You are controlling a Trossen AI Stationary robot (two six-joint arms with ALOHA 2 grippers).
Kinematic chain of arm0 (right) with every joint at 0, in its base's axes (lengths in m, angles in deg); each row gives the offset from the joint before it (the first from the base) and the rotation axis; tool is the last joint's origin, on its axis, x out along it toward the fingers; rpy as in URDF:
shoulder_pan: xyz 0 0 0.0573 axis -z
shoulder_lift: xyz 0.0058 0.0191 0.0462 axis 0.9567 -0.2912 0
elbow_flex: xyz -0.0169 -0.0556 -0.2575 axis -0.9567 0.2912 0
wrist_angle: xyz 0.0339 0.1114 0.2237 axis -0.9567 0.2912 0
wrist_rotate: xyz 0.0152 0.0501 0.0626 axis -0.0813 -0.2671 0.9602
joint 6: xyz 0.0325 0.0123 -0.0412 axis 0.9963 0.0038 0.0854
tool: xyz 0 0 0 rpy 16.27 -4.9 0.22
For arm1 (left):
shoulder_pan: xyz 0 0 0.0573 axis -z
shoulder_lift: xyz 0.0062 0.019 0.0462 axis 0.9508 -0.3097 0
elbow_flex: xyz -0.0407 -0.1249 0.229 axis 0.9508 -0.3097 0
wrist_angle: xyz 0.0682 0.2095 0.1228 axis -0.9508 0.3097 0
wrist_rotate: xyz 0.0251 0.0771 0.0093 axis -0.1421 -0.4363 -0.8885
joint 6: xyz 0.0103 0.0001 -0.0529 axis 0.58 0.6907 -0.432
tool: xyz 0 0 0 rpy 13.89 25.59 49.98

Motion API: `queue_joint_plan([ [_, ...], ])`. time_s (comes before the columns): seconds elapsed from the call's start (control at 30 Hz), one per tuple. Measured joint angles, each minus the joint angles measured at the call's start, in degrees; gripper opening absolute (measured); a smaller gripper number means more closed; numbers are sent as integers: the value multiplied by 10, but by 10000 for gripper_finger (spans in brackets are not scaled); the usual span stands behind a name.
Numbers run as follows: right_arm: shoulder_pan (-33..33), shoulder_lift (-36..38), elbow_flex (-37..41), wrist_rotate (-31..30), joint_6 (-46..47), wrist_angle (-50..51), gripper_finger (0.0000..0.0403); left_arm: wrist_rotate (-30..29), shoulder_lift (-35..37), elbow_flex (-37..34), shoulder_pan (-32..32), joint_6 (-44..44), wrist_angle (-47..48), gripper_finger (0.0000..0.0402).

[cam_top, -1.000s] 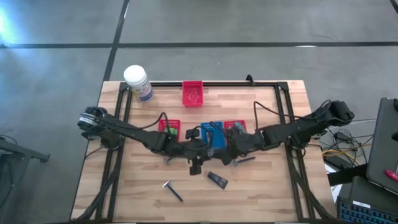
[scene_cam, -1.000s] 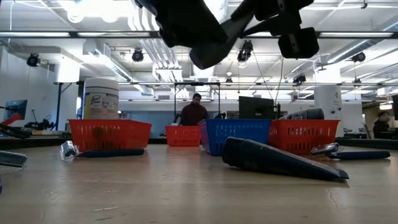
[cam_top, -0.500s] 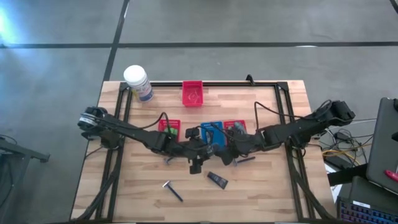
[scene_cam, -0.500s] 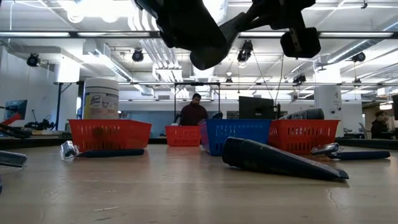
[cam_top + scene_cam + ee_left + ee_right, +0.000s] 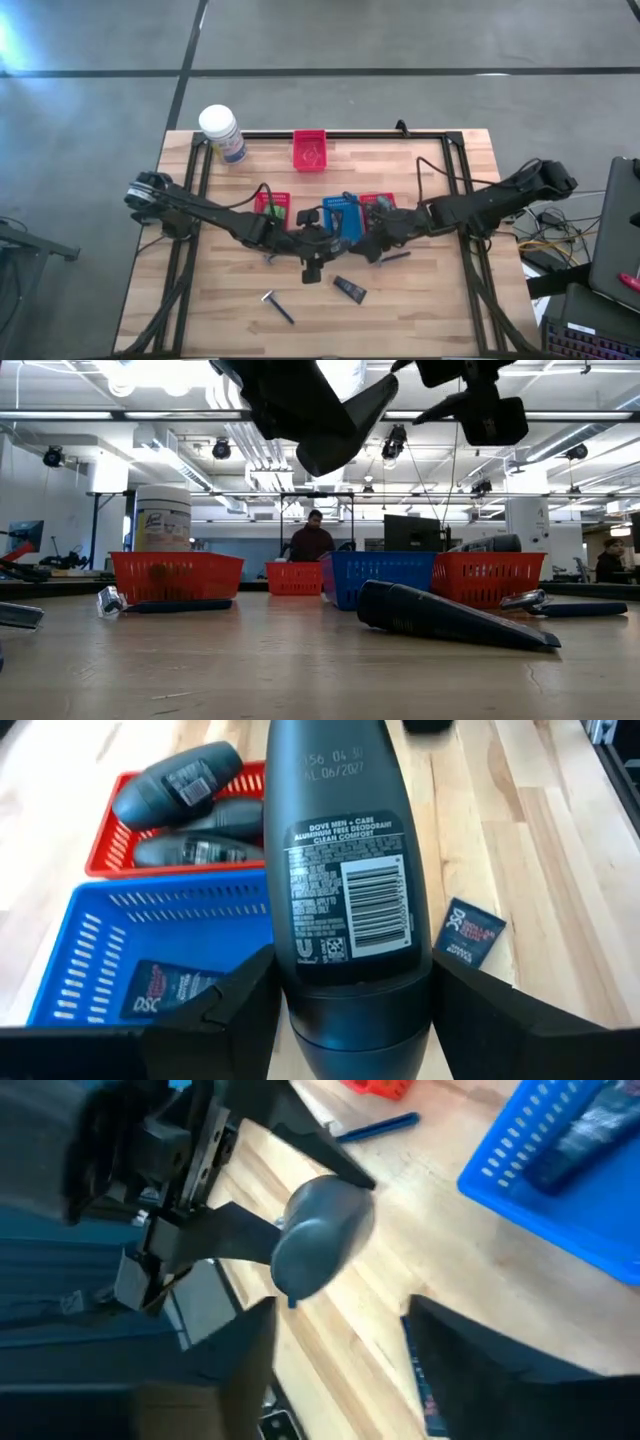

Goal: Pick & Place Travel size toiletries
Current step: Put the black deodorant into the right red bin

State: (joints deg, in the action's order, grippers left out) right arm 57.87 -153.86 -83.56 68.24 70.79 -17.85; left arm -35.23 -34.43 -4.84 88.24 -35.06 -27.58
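Observation:
A grey oval bottle (image 5: pixel 345 870) sits in my left gripper (image 5: pixel 350 1020) above the table's middle (image 5: pixel 318 245), near the blue basket (image 5: pixel 342 213). The low view shows it high up (image 5: pixel 325 420). My right gripper (image 5: pixel 340 1380) is open and empty, just right of the bottle (image 5: pixel 372 240). More grey bottles (image 5: pixel 180 790) lie in a red basket (image 5: pixel 377 205). A dark flat tube (image 5: pixel 160 985) lies in the blue basket; another (image 5: pixel 349 289) lies flat on the table. Blue-handled razors (image 5: pixel 277 305) (image 5: pixel 395 256) lie on the wood. My left gripper pinches the grey oval bottle at its rounded cap end (image 5: pixel 350 1010), one finger (image 5: pixel 235 1010) on each narrow side. The bottle's body (image 5: pixel 345 820) reaches forward past the fingers, its label toward the wrist camera. It is lifted clear of the table, slanting over the baskets.
A white lidded jar (image 5: pixel 222 133) stands at the far left corner. A third red basket (image 5: pixel 311 150) sits at the far edge, another (image 5: pixel 272 207) left of the blue one. Bare wood lies along the near edge (image 5: pixel 430 310). People stand in the room behind (image 5: pixel 312 540).
My right gripper has drawn back from the left gripper toward the table's right edge and risen a little. My left gripper has kept its hold on the bottle and stayed nearly in place.

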Motion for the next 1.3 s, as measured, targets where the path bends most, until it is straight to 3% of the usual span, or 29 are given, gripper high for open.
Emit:
queue_joint_plan([
  [0.23,12,-1,0,14,3,-21,329,-3,0,0,-1,3,0,221],
  [0.47,34,-42,0,28,3,-77,359,-1,0,0,1,14,-1,221],
  [0.6,42,-57,0,53,2,-83,335,-1,0,0,1,14,0,220],
  [1.03,59,-58,0,53,7,-84,199,-6,0,0,1,27,0,220],
  [1.3,59,-59,0,56,21,-89,154,-10,0,0,1,28,5,220],
])
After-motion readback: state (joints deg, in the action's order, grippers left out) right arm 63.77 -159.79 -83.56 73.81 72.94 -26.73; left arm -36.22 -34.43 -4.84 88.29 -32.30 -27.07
